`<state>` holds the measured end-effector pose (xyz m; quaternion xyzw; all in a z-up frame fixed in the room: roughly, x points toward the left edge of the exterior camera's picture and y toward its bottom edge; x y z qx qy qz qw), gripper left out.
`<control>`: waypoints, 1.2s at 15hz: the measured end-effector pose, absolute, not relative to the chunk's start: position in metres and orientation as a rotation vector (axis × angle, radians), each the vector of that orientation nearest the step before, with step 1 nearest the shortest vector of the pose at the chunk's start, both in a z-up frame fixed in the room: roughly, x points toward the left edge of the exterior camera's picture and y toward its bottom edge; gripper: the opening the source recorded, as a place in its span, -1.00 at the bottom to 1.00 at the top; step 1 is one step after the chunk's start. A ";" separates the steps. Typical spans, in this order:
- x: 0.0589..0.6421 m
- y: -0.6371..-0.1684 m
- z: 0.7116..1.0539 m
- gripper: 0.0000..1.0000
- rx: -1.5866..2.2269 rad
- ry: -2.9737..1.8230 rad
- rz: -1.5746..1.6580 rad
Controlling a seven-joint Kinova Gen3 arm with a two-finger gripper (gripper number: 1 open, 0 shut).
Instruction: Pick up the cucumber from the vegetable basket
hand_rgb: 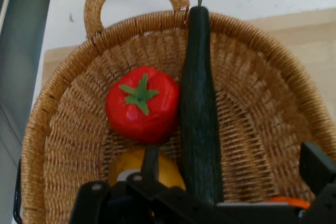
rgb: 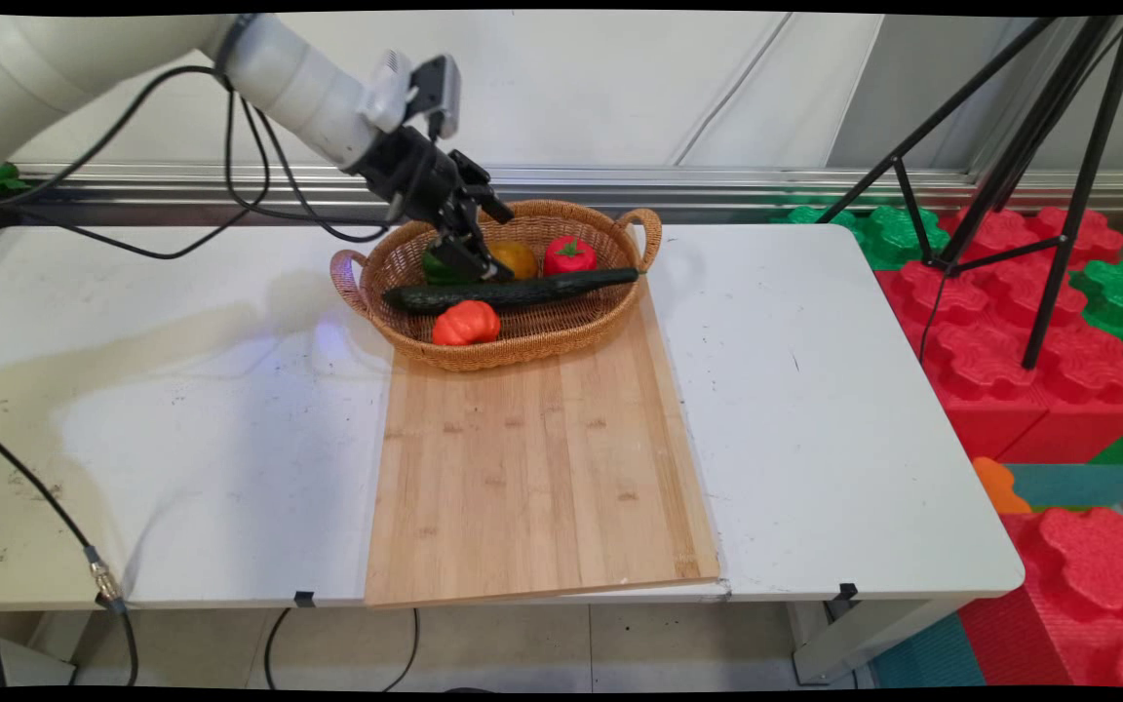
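One bamboo cutting board point(rgb: 532, 468) lies on the white table point(rgb: 815, 409), reaching from the near edge back to the middle. On its far end stands an oval wicker basket point(rgb: 522, 359) with a handle at each end. Nearest inside it, against the near wall, sits an orange ribbed vegetable point(rgb: 465, 323). Just beyond that, a long dark green cucumber point(rgb: 522, 291) lies lengthwise across the basket, its right tip resting on the rim by the right handle. The black gripper point(rgb: 484, 265) is down in the basket's left half, right over the cucumber's left part. In the hand view its fingers point(hand_rgb: 150, 162) stand apart, one on each side of the cucumber; whether they touch it cannot be told. On the far side of the cucumber sit a green vegetable point(rgb: 440, 265) at the left, partly hidden by the gripper, a yellow-orange round one point(rgb: 517, 257) just beside the fingers, and a red tomato point(rgb: 569, 255) with a green stalk to the right. Beyond the table's right end, a black tripod point(rgb: 1039, 175) stands over red and green foam blocks point(rgb: 1010, 331).
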<state>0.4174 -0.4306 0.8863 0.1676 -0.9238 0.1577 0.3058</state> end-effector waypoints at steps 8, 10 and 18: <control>0.389 -0.459 0.845 1.00 0.378 -2.559 0.406; 0.384 -0.463 0.837 1.00 0.370 -2.572 0.406; 0.368 -0.473 0.819 1.00 0.352 -2.597 0.414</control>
